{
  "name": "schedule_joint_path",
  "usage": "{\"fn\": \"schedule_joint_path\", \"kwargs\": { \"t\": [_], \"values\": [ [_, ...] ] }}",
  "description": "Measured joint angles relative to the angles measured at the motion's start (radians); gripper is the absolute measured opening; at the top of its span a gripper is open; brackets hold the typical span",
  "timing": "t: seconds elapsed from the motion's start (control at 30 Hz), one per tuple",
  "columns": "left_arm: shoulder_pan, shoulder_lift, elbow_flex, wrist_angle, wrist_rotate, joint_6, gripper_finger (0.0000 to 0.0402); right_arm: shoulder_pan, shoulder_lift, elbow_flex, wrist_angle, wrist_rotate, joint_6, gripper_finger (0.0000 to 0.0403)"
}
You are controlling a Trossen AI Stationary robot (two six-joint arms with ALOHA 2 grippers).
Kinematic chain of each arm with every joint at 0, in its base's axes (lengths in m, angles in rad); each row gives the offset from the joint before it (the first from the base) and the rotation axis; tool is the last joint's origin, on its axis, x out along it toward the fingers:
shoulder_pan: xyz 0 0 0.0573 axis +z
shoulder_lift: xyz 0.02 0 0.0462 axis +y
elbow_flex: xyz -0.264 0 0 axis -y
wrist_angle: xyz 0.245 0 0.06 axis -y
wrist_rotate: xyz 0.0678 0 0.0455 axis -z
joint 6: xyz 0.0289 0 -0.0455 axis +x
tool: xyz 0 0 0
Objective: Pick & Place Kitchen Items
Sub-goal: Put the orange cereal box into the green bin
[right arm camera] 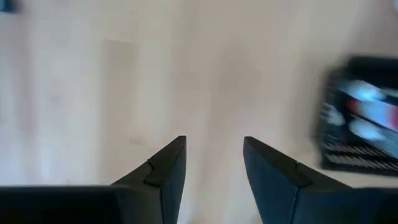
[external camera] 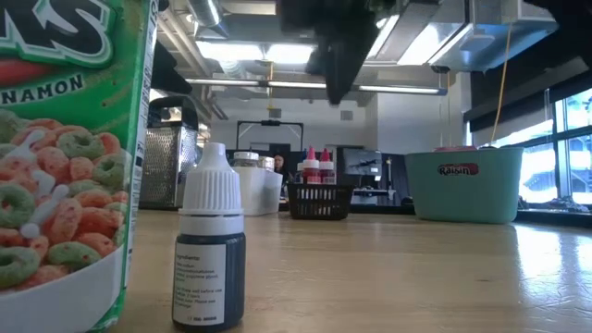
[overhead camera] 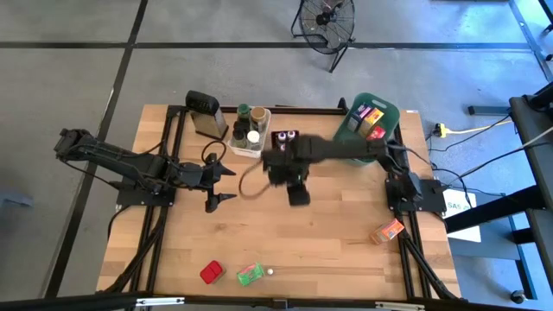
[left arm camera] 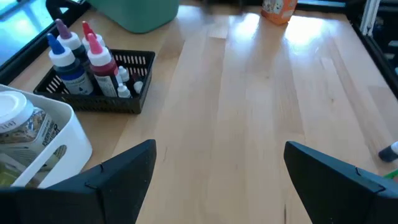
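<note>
Loose items remain at the table's near edge: a red packet (overhead camera: 210,273), a green packet (overhead camera: 250,275) and beside it a small white-capped bottle (overhead camera: 270,270). An orange packet (overhead camera: 387,231) lies alone by the right arm's base. In the low view the bottle (external camera: 210,242) stands upright, just beside a cereal-print pack.

Already binned: lidded jars in the white bin (overhead camera: 251,131), dropper bottles in the black basket (overhead camera: 285,138), boxes in the teal bin (overhead camera: 371,119). A grater (overhead camera: 204,112) stands at the far left corner, apart from the bins.

Right gripper (overhead camera: 296,192) hangs over bare wood mid-table, just in front of the black basket. Its wrist view shows its fingers (right arm camera: 168,167) part-way apart with nothing between them. Left gripper (overhead camera: 223,185) waits on the left side, fingers (left arm camera: 127,165) spread wide, empty.

Judgement: between placements; the right arm appears to be in transit, nothing carried. Next move calls for choosing a remaining item, probably the orange packet on its own side or the near-edge group, widening the fingers, and descending squarely over it. The bottle is small and may tip if nudged.
</note>
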Motion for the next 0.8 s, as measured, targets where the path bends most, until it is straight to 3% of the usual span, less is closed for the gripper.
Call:
{"fn": "schedule_joint_path", "kwargs": {
  "t": [0.2, 0.43, 0.63, 0.8],
  "values": [
    [0.0, 0.0, 0.0, -0.001, 0.0, 0.012, 0.0349, 0.189, 0.0, 0.047, -0.011, 0.024, 0.131, 0.0163],
    [0.0, 0.0, 0.0, 0.037, 0.0, 0.014, 0.0349, 0.371, 0.0, 0.05, 0.005, 0.234, 0.322, 0.0163],
    [0.0, 0.0, 0.0, 0.149, 0.0, 0.023, 0.0349, 0.465, 0.0, 0.05, 0.025, 0.387, 0.399, 0.0163],
    [0.006, 0.0, 0.0, 0.176, -0.003, 0.115, 0.0349, 0.492, 0.0, 0.05, 0.025, 0.416, 0.467, 0.0163]
  ]
}}
